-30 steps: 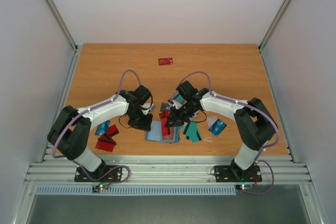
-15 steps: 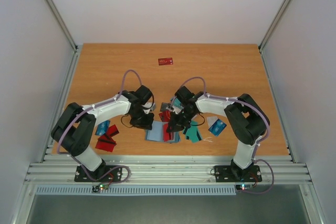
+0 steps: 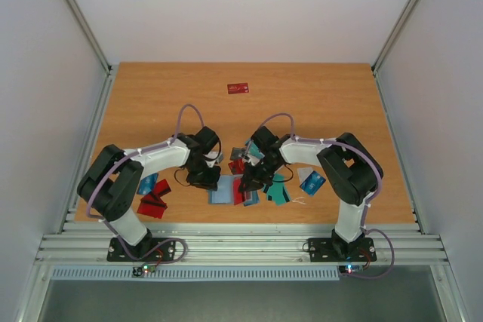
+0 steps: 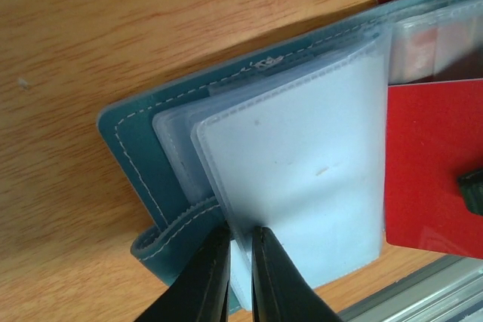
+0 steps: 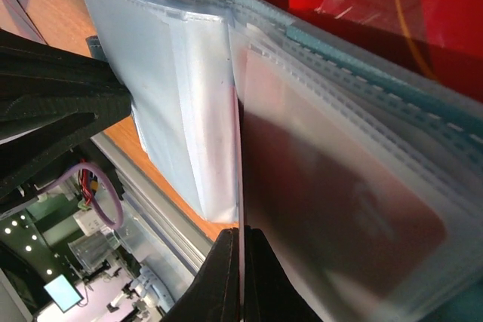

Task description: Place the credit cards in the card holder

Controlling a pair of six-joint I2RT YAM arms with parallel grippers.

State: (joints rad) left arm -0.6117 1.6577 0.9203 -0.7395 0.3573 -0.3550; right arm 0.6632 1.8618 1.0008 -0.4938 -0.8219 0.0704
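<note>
The right arm has folded its elbow in, bringing the right gripper (image 5: 241, 258) closer over the open card holder (image 4: 128, 148). Its fingers are pressed together on a red card (image 4: 434, 164) seen edge-on. The left gripper (image 4: 240, 262), almost closed, rests its fingertips on the holder's clear sleeve.

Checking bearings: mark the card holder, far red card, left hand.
card holder (image 4: 132, 148): left wrist view, teal cover.
far red card (image 3: 238, 88): top view, centre.
left hand (image 4: 240, 231): left wrist view, between fingertips.

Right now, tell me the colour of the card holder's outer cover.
The card holder cover is teal-blue with pale stitching; the left wrist view shows it best.
</note>
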